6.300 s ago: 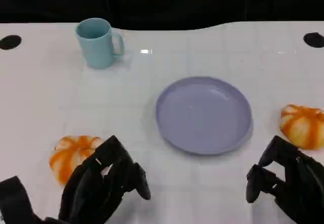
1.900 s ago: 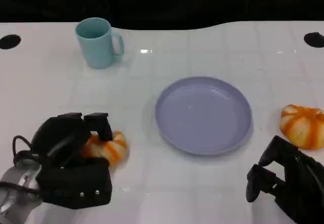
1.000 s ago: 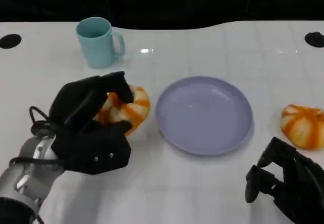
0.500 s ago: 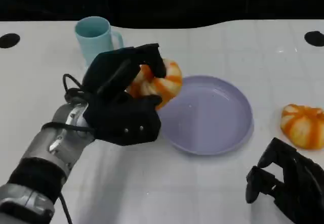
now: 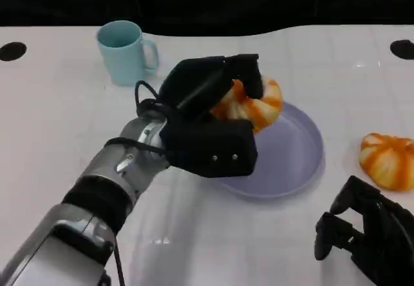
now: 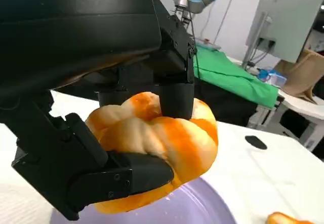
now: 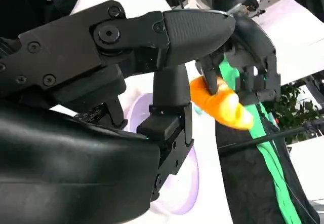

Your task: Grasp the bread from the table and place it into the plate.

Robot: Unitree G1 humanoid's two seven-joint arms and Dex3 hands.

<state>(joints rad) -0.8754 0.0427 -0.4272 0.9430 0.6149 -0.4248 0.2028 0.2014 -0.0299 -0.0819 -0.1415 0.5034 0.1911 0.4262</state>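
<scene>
The bread (image 5: 249,108), a rounded, lobed bun striped orange and cream with a glossy, toy-like skin, looks light and probably a little slippery, so a wrap around its widest middle seems the safest hold. The left hand (image 5: 210,131) has its fingers (image 6: 174,89) clasped around the bun from above and below, holding it in the air above the left part of the smooth lavender plate (image 5: 301,156). The right hand (image 5: 362,237) rests low over the white tabletop (image 5: 58,131), fingers curled and holding nothing.

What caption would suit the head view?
Left robot hand carries bread above the purple plate.
</scene>
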